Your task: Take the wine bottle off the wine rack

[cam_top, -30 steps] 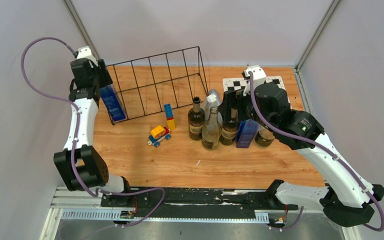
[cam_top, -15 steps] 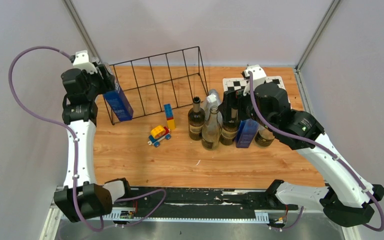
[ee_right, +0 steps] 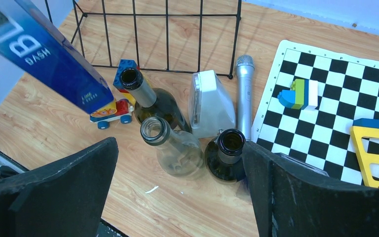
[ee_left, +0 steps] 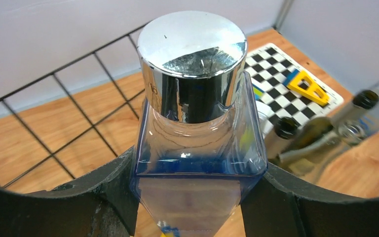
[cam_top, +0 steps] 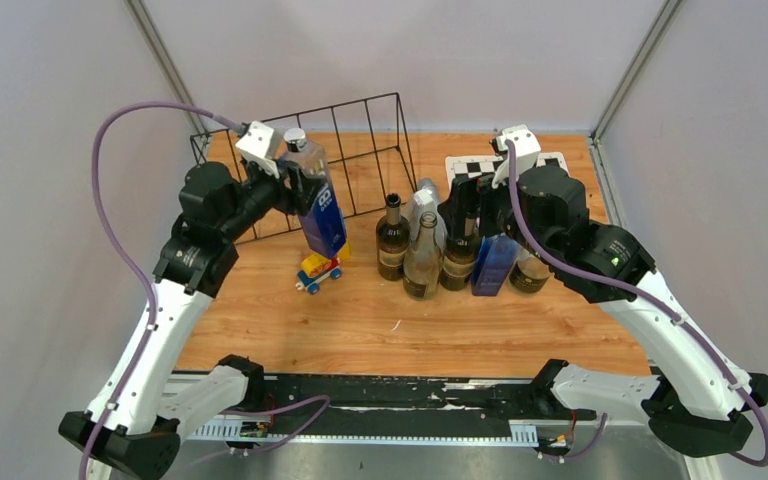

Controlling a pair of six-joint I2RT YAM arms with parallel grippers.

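The wine bottle (cam_top: pixel 318 205) is a square blue-tinted glass bottle with a silver cap. My left gripper (cam_top: pixel 298 182) is shut on its shoulders and holds it in the air, tilted, in front of the wine rack (cam_top: pixel 400 125) and above a toy car. In the left wrist view the bottle (ee_left: pixel 200 128) fills the space between the jaws of the gripper (ee_left: pixel 192 192), with the black wire rack (ee_left: pixel 54 74) behind it. My right gripper (cam_top: pixel 475 215) hangs open and empty over a group of bottles. Its view (ee_right: pixel 180 163) shows the blue bottle (ee_right: pixel 49 59) and the rack (ee_right: pixel 167 34).
Two dark bottles (cam_top: pixel 392 240) and a clear one (cam_top: pixel 423 260) stand mid-table beside a blue box (cam_top: pixel 493 265). A toy car (cam_top: pixel 318 270) sits under the held bottle. A white object (ee_right: pixel 209 103), a microphone (ee_right: pixel 245 94) and a chessboard mat (ee_right: pixel 325 113) with blocks lie behind.
My left arm has lifted the blue bottle out of the rack's left end and carried it right and forward, over the toy car. The right arm has barely moved.
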